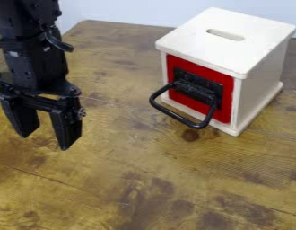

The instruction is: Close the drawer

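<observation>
The claw hangs over the left part of the surface, its two fingers pointing down and spread apart with nothing between them, a pose that leaves it free to push. The drawer sits in the front of a cream wooden box near the surface's far right corner, its black loop handle jutting toward the open middle, probably so the arm can reach it. How far the drawer stands out is hard to tell.

The black gripper hangs (fingers apart, too) pointing down.
</observation>
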`<state>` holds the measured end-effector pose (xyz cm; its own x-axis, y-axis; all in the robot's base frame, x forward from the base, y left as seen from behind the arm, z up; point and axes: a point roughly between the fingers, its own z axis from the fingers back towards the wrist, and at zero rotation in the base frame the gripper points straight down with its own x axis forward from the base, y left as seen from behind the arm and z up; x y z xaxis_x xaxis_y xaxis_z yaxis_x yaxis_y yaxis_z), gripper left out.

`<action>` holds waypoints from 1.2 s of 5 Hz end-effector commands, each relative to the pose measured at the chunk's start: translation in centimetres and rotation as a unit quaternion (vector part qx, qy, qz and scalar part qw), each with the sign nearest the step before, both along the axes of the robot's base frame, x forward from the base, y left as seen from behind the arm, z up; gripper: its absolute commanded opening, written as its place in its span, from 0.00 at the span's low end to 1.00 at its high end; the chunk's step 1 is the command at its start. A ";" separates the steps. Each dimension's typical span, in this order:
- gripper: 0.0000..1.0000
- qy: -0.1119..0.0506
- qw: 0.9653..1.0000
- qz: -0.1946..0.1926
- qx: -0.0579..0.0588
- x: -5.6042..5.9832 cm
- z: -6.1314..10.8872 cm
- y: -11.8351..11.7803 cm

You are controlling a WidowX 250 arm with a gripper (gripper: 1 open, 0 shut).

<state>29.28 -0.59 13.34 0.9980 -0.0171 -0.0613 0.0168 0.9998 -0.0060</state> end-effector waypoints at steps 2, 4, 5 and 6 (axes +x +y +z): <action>1.00 -0.123 0.992 -0.035 0.004 3.3 -2.5 -1.7; 1.00 -0.115 0.991 -0.063 -0.004 9.0 -2.4 -7.0; 1.00 -0.121 0.992 -0.025 0.001 10.4 -3.1 -10.8; 1.00 -0.120 0.992 0.032 0.001 11.4 -4.7 -11.5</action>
<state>39.59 -11.50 5.78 0.9940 0.0540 0.0956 -0.0552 0.9984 0.0103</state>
